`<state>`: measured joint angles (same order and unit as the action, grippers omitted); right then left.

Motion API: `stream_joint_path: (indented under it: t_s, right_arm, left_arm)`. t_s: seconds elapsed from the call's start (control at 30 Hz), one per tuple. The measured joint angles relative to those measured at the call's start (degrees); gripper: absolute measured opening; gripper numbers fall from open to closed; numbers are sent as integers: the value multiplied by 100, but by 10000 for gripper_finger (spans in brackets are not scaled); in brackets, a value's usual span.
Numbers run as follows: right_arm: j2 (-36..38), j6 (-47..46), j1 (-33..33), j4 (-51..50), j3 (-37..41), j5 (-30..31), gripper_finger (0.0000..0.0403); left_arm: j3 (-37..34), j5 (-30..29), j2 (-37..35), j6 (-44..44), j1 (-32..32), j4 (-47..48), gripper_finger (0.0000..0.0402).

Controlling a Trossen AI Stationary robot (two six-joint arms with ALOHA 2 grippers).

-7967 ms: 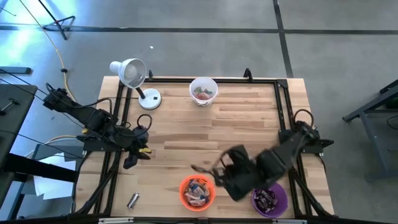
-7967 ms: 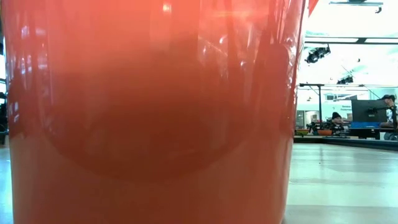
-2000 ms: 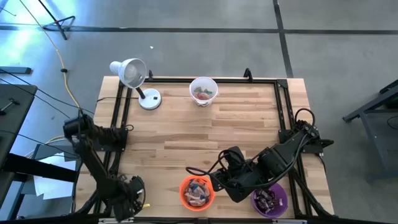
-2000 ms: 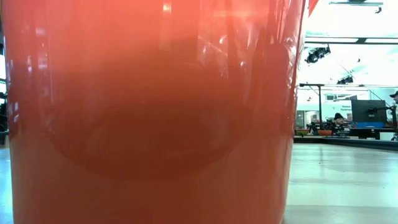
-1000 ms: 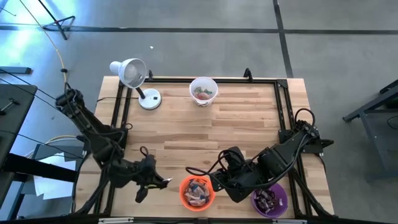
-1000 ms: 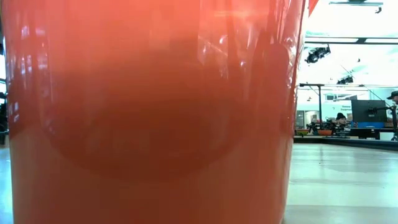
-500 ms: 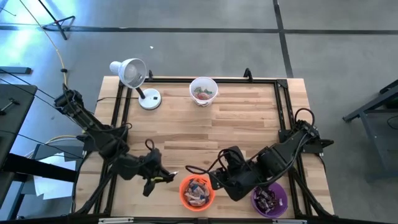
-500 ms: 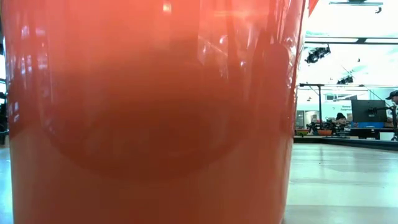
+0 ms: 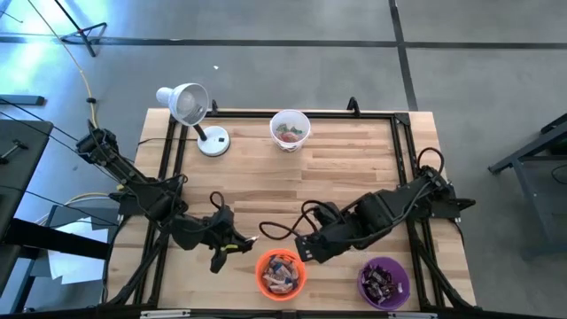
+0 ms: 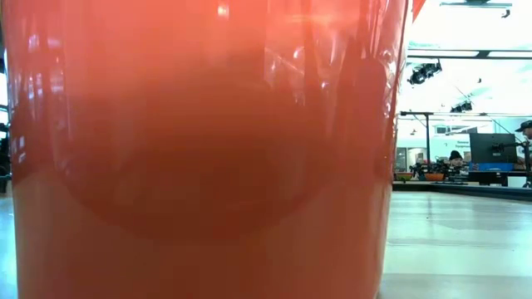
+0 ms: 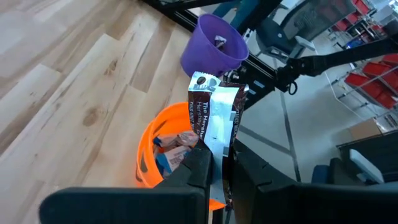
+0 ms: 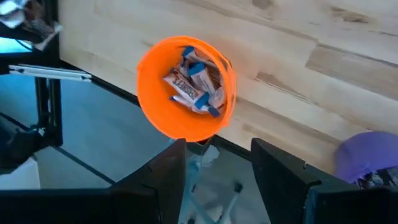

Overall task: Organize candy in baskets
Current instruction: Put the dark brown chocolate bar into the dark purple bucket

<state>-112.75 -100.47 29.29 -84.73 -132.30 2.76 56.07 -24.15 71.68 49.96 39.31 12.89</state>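
My left gripper (image 9: pixel 241 245) hovers just left of the orange basket (image 9: pixel 281 272), shut on a brown-and-silver wrapped candy bar (image 11: pixel 214 118). The orange basket (image 11: pixel 168 158) holds several wrapped candies (image 12: pixel 194 84) and fills the low view (image 10: pixel 199 149). My right gripper (image 9: pixel 303 251) stands open (image 12: pixel 217 168) above the orange basket's far right rim. The purple basket (image 9: pixel 384 282) with dark candies sits at the near right. The white basket (image 9: pixel 290 128) stands at the far edge. My left gripper pinches the candy bar's lower end (image 11: pixel 216 149) between its two fingers. The bar sticks out lengthwise beyond the fingertips. It is lifted clear of the table, beside the orange basket.
A white desk lamp (image 9: pixel 190 106) stands at the far left corner on its round base (image 9: pixel 213 142). A black frame (image 9: pixel 301 113) borders the wooden tabletop. Bare wood (image 9: pixel 292 186) lies between the white basket and the two near baskets.
My left gripper has carried the candy bar toward the table's right edge, closing on the orange basket. My right arm has turned a little almost in place, its gripper opening partway by the orange basket.
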Motion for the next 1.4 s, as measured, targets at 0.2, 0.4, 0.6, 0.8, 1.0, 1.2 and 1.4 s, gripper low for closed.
stream_joint_path:
  t_s: [0.2, 0.4, 0.6, 0.8, 1.0, 1.2, 1.4]
  right_arm:
    - [0, 230, -173, 129, 3, 63, 172]
    - [0, 1562, -244, 1350, 5, 1840, 172]
    - [-112, 2447, -396, 2166, 10, 2366, 172]
    - [-204, 2916, -596, 2537, 8, 2074, 172]
    - [-266, 3140, -681, 2825, 8, 1868, 172]
    - [-289, 3150, -681, 2893, 8, 1818, 172]
    - [-293, 2978, -681, 2825, 8, 1793, 172]
  left_arm:
    - [0, 1, 0, -170, 2, 0, 19]
    - [0, -124, 0, -221, -31, -49, 19]
    - [4, -179, -2, -379, -226, -426, 19]
    - [9, -182, -2, -694, -388, -771, 19]
    - [9, -179, -2, -711, -504, -813, 19]
    - [9, -172, -2, -807, -662, -853, 19]
    - [8, -168, -2, -834, -836, -950, 19]
